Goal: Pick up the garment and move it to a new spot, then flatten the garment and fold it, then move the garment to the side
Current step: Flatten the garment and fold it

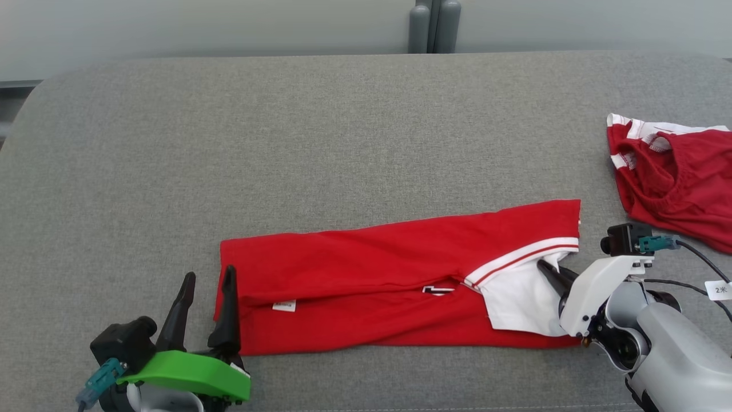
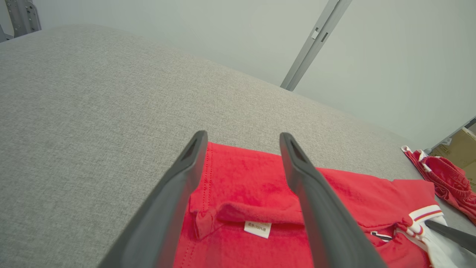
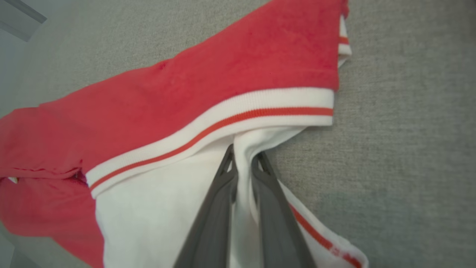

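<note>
The red shirt (image 1: 372, 257) lies folded lengthwise near the grey worktop's (image 1: 286, 143) front edge, right gripper (image 3: 243, 163) clamped on its white part, left gripper (image 1: 209, 276) at the other end, jaws apart.

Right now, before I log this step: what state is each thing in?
red shirt: folded into a long strip, lying flat
left gripper: open, at the shirt's hem end
right gripper: shut on the shirt's white part
second red garment: crumpled, apart at the right
</note>
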Tool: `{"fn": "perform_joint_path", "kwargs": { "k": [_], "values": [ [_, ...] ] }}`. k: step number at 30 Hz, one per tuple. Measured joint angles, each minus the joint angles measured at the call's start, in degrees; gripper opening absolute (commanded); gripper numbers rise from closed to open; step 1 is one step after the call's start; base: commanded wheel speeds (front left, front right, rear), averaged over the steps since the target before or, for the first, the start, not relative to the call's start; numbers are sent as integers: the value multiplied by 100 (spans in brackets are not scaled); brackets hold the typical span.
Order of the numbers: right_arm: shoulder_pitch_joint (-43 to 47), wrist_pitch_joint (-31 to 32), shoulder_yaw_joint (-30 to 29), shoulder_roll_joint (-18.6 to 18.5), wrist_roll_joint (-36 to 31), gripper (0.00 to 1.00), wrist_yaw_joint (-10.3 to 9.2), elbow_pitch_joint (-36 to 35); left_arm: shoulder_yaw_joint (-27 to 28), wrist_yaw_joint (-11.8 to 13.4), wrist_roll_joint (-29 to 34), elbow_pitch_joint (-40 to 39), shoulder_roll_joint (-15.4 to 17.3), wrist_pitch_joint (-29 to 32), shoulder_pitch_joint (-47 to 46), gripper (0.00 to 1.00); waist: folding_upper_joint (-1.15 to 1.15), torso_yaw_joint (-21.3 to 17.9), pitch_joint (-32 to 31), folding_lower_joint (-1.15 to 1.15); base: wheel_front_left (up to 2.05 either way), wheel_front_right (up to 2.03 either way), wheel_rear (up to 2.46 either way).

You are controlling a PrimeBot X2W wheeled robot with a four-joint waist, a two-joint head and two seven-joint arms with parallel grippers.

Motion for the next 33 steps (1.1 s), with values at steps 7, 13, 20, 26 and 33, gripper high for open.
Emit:
{"fn": "perform_joint_path", "kwargs": {
  "k": [7,13,20,26,33],
  "values": [
    [-147,-11,70,-10,-43,0,16,-1,149,5,0,-46,3,0,107,100,0,-79,-17,0,0,0,0],
    [-352,-109,88,-257,-73,0,19,-74,162,7,2,-79,0,0,160,100,0,-238,-52,0,0,0,0],
    [-516,-112,242,-655,-110,0,19,-287,166,7,43,-162,-8,1,191,100,0,-448,-98,0,0,0,0],
    [-610,-110,393,-889,-155,0,19,-533,151,7,44,-207,-37,8,192,100,0,-582,-165,0,0,0,0],
    [-647,-2,1265,-856,-152,0,18,-1350,54,7,45,-165,-160,44,192,100,0,-583,-337,0,0,0,0]
  ]
}}
